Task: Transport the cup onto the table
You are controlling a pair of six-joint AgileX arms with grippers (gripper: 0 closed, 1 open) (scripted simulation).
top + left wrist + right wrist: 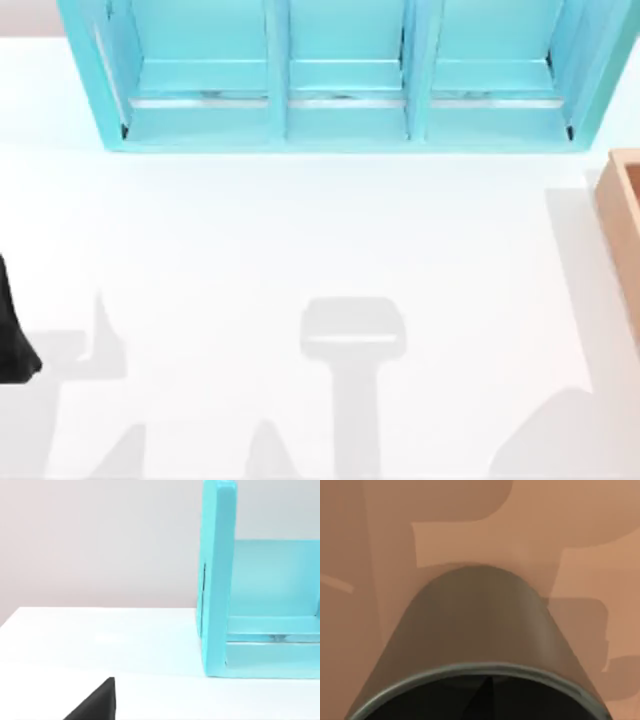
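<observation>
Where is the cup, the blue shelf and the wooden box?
cup point(475, 620): right wrist view, on its olive-grey side wall.
turquoise shelf point(345, 125): top view, on its bottom board.
tan wooden box point(622, 200): top view, on its left wall.

White table point(300, 230), broad and flat, running under everything in the top view. Turquoise shelf point(340, 80) standing on it along the far edge, three open bays side by side. Right of the shelf and nearer, tan wooden box point(622, 205) resting at the table's right edge. From the left wrist view, shelf's end wall point(216, 580) upright on the same white surface.
</observation>
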